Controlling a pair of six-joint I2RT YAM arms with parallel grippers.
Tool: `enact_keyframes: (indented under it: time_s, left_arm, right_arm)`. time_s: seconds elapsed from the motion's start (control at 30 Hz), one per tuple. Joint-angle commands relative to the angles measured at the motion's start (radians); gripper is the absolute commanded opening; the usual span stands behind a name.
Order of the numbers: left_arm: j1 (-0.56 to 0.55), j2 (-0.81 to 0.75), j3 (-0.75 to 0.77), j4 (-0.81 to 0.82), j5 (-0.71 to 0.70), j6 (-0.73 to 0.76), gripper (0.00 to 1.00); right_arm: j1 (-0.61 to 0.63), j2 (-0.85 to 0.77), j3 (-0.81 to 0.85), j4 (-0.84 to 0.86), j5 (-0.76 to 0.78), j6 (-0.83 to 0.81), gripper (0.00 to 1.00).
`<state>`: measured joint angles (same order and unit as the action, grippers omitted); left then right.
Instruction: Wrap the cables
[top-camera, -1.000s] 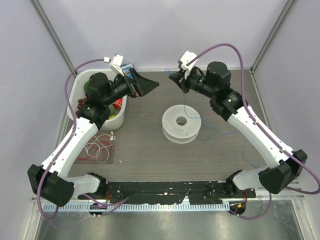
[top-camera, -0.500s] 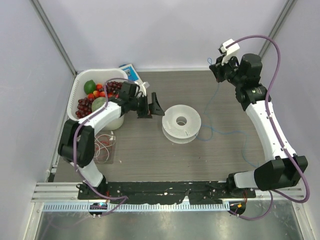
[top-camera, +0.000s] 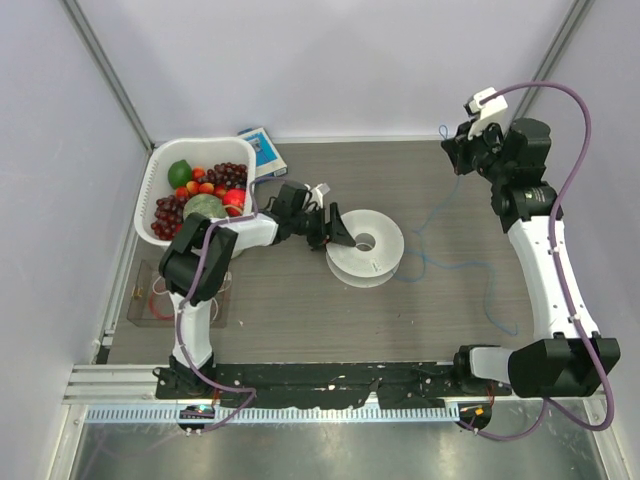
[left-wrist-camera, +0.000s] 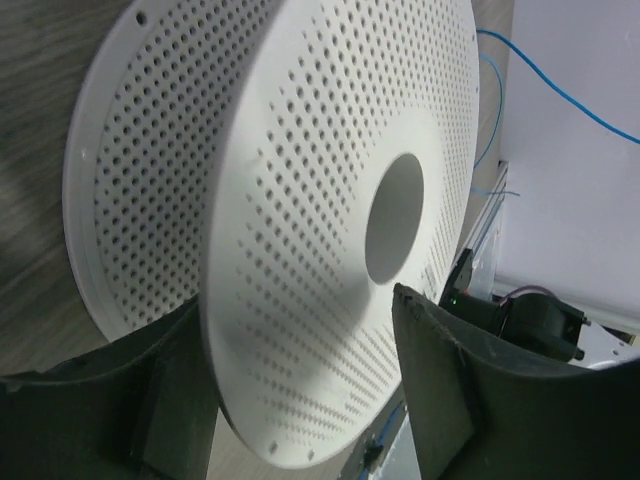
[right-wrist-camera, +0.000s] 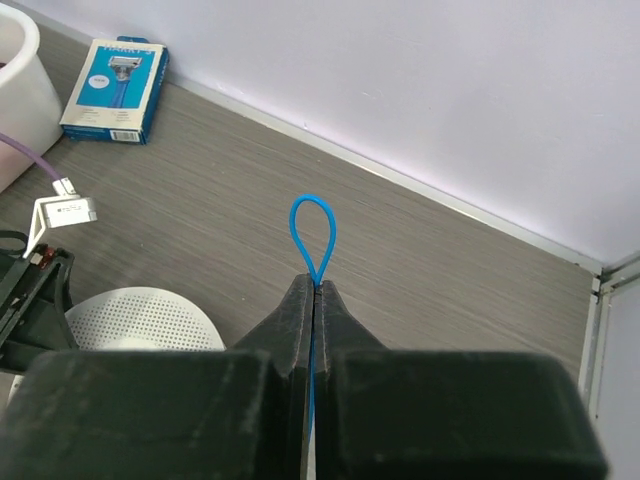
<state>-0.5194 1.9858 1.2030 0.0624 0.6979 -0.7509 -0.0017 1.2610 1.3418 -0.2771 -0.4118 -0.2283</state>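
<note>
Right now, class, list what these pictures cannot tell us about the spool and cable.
- Left wrist: whether the left gripper grips the spool, which hides the contact.
- Right wrist: the cable past the right gripper; its body covers it.
- Top: how much cable is wound on the spool; too thin.

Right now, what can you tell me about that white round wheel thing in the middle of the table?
It is a white spool, plastic by its look: two round discs dotted with tiny holes, joined around a big centre hole. It lies flat on the wood-grain table. The left gripper has its open jaws around the top disc's rim; whether they press it is unclear. A thin blue cable runs off from its right side.
</note>
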Motion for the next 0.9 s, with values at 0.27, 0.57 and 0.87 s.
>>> enact_keyframes:
  time_s: [0.27,0.57,0.87]
  left_arm:
    - [-0.028,-0.092,0.097,-0.05,0.026,0.185,0.04]
    - [-0.067,-0.456,0.058,-0.608,-0.083,0.891,0.0]
    - [-0.125,-0.714,-0.06,-0.86,-0.126,1.414,0.0]
  right_arm:
    - [-0.03,-0.067,0.036,-0.043,-0.073,0.033,0.01]
    - [-0.023,-0.023,0.132,-0.289,-0.389,-0.014,0.01]
    - [0.23,0.0,0.079,-0.473,-0.352,-0.079,0.01]
